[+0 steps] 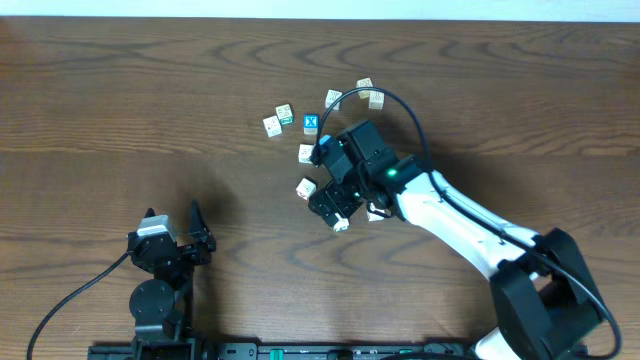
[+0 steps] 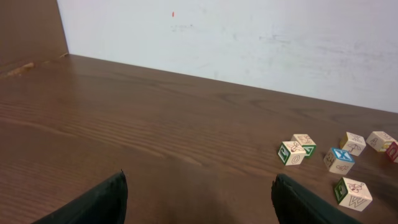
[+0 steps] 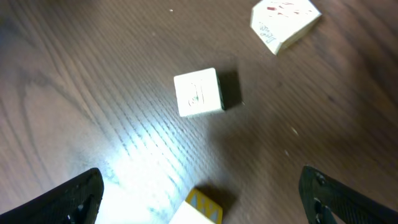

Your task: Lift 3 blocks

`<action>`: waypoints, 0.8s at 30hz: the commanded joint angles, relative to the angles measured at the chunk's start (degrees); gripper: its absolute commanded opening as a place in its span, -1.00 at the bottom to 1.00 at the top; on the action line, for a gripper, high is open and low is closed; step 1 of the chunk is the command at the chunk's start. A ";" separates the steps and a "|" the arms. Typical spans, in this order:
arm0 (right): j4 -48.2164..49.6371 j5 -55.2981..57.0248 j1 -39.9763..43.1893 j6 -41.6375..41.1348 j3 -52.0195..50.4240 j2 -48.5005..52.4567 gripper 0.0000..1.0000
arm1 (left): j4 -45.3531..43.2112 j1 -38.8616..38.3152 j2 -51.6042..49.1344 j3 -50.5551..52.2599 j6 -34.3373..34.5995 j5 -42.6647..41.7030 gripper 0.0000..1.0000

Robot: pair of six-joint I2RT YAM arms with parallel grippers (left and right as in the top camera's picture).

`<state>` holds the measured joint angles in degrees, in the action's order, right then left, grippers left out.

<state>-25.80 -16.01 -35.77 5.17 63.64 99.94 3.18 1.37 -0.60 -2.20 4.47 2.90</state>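
Right gripper (image 3: 202, 186) agape — block (image 3: 198, 92) flat, skewed

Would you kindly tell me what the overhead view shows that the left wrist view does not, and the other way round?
Only the overhead view shows the right arm, with the open right gripper hovering over some of the blocks. Only the left wrist view shows more than a strip of the white wall behind the table. Both show the open left gripper, the blue block with a white X and several blocks around it.
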 commanded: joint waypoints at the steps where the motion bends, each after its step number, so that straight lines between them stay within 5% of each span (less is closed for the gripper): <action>1: 1.68 -2.03 -0.46 3.74 0.87 3.93 0.93 | 0.83 0.22 0.26 1.97 -0.37 -0.33 0.50; 24: 6.32 -5.09 -6.34 6.91 7.32 14.88 0.61 | 0.83 0.22 0.26 1.97 -0.37 -0.33 0.50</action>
<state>-19.53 -21.63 -41.45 11.09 69.89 112.05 3.18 1.37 -0.60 -2.20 4.45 2.90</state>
